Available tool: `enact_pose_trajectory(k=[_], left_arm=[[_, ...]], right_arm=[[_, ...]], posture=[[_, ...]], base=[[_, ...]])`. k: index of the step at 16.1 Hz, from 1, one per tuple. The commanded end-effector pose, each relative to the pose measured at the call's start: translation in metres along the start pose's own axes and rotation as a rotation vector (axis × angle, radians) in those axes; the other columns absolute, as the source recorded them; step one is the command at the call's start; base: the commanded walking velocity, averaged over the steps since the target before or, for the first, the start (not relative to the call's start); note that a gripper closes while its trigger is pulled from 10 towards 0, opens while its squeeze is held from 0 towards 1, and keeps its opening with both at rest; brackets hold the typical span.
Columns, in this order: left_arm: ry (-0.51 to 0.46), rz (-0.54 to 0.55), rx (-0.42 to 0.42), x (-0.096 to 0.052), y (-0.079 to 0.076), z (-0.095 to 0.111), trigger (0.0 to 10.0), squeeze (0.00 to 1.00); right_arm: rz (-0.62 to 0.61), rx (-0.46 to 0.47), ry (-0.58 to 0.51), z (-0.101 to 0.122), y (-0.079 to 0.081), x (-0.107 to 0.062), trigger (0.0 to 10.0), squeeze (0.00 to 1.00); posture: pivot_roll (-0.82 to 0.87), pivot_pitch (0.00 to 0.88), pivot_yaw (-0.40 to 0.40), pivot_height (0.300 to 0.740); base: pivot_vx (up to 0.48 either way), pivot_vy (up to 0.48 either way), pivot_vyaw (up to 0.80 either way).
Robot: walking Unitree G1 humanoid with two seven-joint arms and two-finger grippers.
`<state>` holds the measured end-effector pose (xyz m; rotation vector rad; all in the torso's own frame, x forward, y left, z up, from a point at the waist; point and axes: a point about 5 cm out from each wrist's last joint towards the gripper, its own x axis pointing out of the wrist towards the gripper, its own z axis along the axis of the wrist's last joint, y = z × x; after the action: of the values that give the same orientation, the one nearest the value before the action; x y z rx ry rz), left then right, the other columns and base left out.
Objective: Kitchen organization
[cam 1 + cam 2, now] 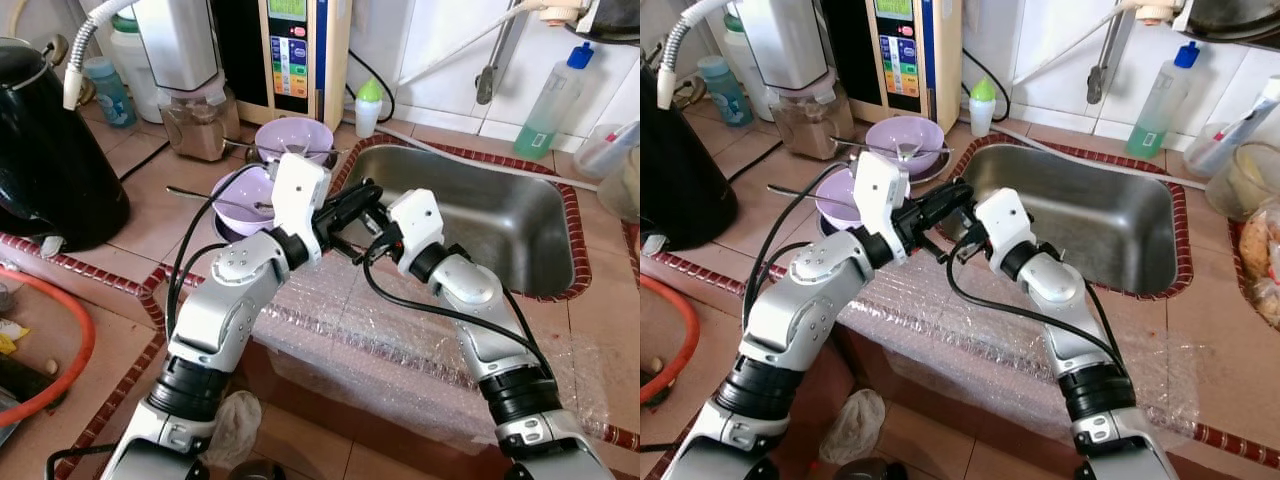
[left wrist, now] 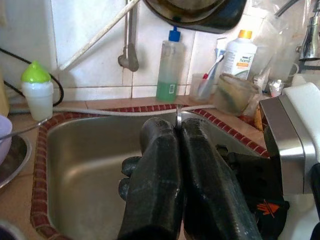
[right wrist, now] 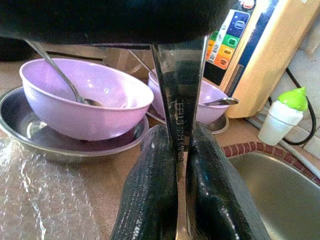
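My two grippers meet above the counter at the sink's point(image 1: 480, 215) left rim. The left gripper point(image 2: 179, 125) is shut on the thin edge of a steel utensil point(image 2: 178, 112). Facing it, the right gripper point(image 3: 179, 132) is shut on the same utensil's flat engraved handle point(image 3: 180, 95). In the left eye view the left gripper point(image 1: 352, 203) and right gripper point(image 1: 362, 240) overlap, hiding the utensil. Behind them stand two purple bowls on steel plates, the nearer bowl point(image 1: 243, 195) holding a spoon point(image 3: 60, 75), the farther bowl point(image 1: 293, 138) holding another.
Bubble wrap point(image 1: 380, 340) covers the counter's front edge. A black kettle point(image 1: 45, 150) stands at the left, with a blender point(image 1: 190, 90) and a water machine point(image 1: 290, 50) at the back. A green-capped bottle point(image 1: 368, 105) and a soap bottle point(image 1: 548, 100) flank the sink.
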<state>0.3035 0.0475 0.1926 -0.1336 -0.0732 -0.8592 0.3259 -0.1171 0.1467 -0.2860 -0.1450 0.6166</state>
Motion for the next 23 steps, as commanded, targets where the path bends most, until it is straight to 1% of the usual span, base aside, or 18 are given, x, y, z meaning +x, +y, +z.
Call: enact_pose_trajectory(k=[1, 2, 3, 4, 6, 8, 9, 10, 11, 12, 14, 15, 17, 18, 19, 20, 21, 23], left_arm=[[0.017, 0.005, 0.001, -0.006, 0.003, -0.005, 10.0, 0.00], [0.017, 0.004, 0.000, -0.006, 0.003, -0.005, 10.0, 0.00], [0.020, 0.006, 0.000, -0.006, 0.003, -0.006, 10.0, 1.00], [0.028, 0.012, 0.005, -0.009, 0.005, -0.008, 10.0, 1.00], [0.035, 0.017, 0.002, -0.014, 0.007, -0.009, 10.0, 1.00], [0.037, 0.034, 0.014, -0.021, 0.010, -0.009, 10.0, 1.00], [0.013, 0.104, 0.042, -0.027, 0.018, -0.006, 10.0, 1.00], [-0.016, 0.182, 0.064, -0.033, 0.027, -0.003, 10.0, 1.00], [-0.036, 0.237, 0.082, -0.037, 0.033, -0.002, 10.0, 1.00], [-0.076, 0.373, 0.103, -0.050, 0.048, 0.002, 10.0, 1.00], [-0.134, 0.581, 0.153, -0.068, 0.071, 0.009, 10.0, 1.00], [-0.157, 0.634, 0.157, -0.072, 0.077, 0.013, 10.0, 1.00], [-0.206, 0.732, 0.183, -0.079, 0.089, 0.022, 10.0, 1.00], [-0.219, 0.801, 0.192, -0.083, 0.098, 0.024, 10.0, 1.00], [-0.219, 0.822, 0.179, -0.083, 0.101, 0.022, 10.0, 1.00], [-0.209, 0.904, 0.166, -0.086, 0.111, 0.019, 10.0, 1.00], [-0.212, 0.947, 0.152, -0.087, 0.118, 0.018, 10.0, 1.00], [-0.231, 1.033, 0.096, -0.091, 0.129, 0.017, 10.0, 1.00]], right_arm=[[-0.127, 0.012, 0.037, -0.005, -0.022, -0.006, 0.0, 0.00], [-0.140, 0.008, 0.045, -0.006, -0.024, -0.006, 0.0, 0.00], [-0.155, -0.006, 0.055, -0.008, -0.027, -0.005, 0.0, 0.00], [-0.200, -0.054, 0.088, -0.015, -0.035, -0.001, 0.0, 0.00], [-0.267, -0.093, 0.150, -0.026, -0.046, 0.003, 0.0, 0.00], [-0.321, -0.088, 0.196, -0.033, -0.053, 0.006, 0.0, 0.00], [-0.357, -0.051, 0.232, -0.038, -0.056, 0.006, 0.0, 0.00], [-0.394, -0.011, 0.262, -0.043, -0.057, 0.006, 1.7, 0.00], [-0.411, 0.012, 0.275, -0.046, -0.058, 0.006, 10.0, 0.00], [-0.458, 0.071, 0.309, -0.054, -0.060, 0.003, 10.0, 1.00], [-0.500, 0.124, 0.332, -0.062, -0.061, -0.002, 10.0, 1.00], [-0.504, 0.147, 0.333, -0.064, -0.060, -0.004, 10.0, 1.00], [-0.504, 0.153, 0.337, -0.069, -0.058, -0.009, 10.0, 1.00], [-0.499, 0.162, 0.337, -0.074, -0.055, -0.013, 10.0, 1.00], [-0.497, 0.166, 0.338, -0.076, -0.054, -0.015, 10.0, 1.00], [-0.494, 0.179, 0.325, -0.078, -0.052, -0.018, 10.0, 1.00], [-0.494, 0.180, 0.317, -0.080, -0.051, -0.021, 10.0, 1.00], [-0.485, 0.185, 0.292, -0.082, -0.047, -0.026, 10.0, 1.00]], posture=[[0.01, 0.000, 0.029, 0.740], [0.01, 0.000, 0.030, 0.740], [0.01, 0.000, 0.033, 0.740], [0.02, 0.000, 0.035, 0.740], [0.03, 0.000, 0.036, 0.740], [0.04, 0.000, 0.036, 0.740], [0.06, 0.000, 0.037, 0.740], [0.06, 0.000, 0.036, 0.740], [0.06, 0.000, 0.036, 0.740], [0.08, 0.000, 0.030, 0.740], [0.09, 0.000, 0.024, 0.740], [0.09, 0.000, 0.021, 0.740], [0.08, 0.000, 0.020, 0.740], [0.07, 0.000, 0.022, 0.740], [0.07, 0.000, 0.022, 0.740], [0.05, 0.000, 0.027, 0.740], [0.05, 0.000, 0.028, 0.740], [0.03, 0.000, 0.029, 0.740]], base=[[0.000, 0.000, 0.00], [0.000, 0.000, 0.00], [0.000, 0.000, 0.00], [0.000, 0.000, 0.00], [0.000, 0.000, 0.00], [0.000, 0.000, 0.00], [0.000, 0.000, 0.00], [0.000, 0.000, 0.00], [0.000, 0.000, 0.00], [0.000, 0.000, 0.00], [0.000, 0.000, 0.00], [0.000, 0.000, 0.00], [0.000, 0.000, 0.00], [0.000, 0.000, 0.00], [0.000, 0.000, 0.00], [0.000, 0.000, 0.00], [0.000, 0.000, 0.00], [0.000, 0.000, 0.00]])
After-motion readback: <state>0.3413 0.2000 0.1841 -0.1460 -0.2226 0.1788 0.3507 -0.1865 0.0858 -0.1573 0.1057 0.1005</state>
